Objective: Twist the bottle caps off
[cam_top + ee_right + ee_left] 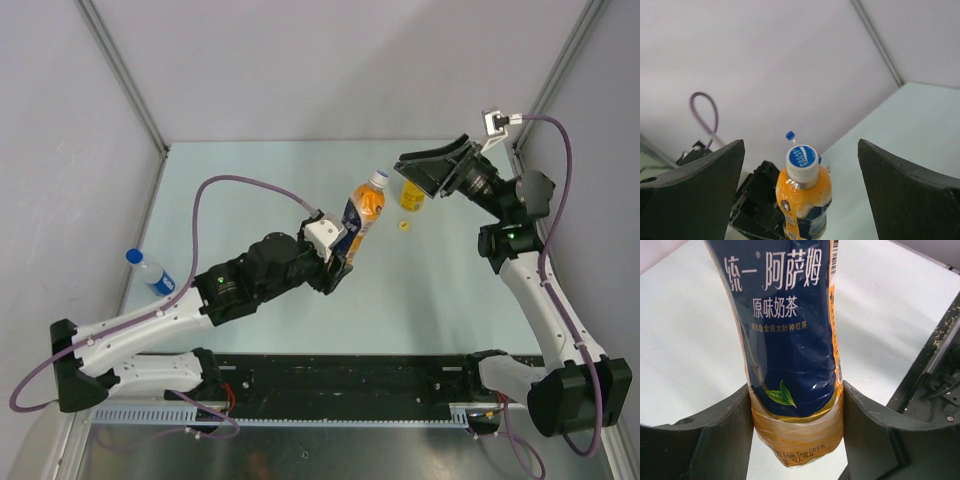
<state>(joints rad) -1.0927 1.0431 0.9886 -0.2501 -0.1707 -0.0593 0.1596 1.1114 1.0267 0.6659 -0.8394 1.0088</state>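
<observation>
My left gripper (344,256) is shut on the lower body of the orange bottle with the blue label (362,214) and holds it tilted, its white cap (379,179) on. In the left wrist view the fingers (705,440) press both sides of that bottle (790,340). My right gripper (428,166) is open, raised to the right of the cap. In the right wrist view the cap (803,162) and bottle (802,202) sit between the wide-open fingers (910,190), apart from them. A yellow bottle (412,195) stands behind, and a small yellow cap (404,225) lies on the table.
A clear water bottle (152,272) with a blue cap (133,256) stands at the table's left edge; its cap also shows far off in the right wrist view (790,135). Grey walls enclose the table on three sides. A black rail runs along the near edge.
</observation>
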